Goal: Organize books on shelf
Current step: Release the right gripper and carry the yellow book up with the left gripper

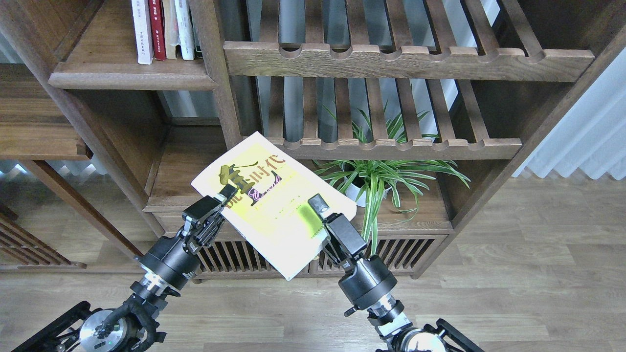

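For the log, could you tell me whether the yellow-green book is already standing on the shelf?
No, the yellow-green book is held in the air between both tools, below the shelf.

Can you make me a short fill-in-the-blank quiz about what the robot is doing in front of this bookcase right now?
1. The yellow-green book is held by ____ grippers at once.
2. The potted plant stands under the ____ racks.
3. On the solid shelf at upper left, the standing books are ____.

Missing words: both; slatted; upright

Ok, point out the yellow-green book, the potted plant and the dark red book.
yellow-green book [274,205], head view, middle of cover.
potted plant [386,171], head view, its leaves.
dark red book [157,29], head view, its spine.
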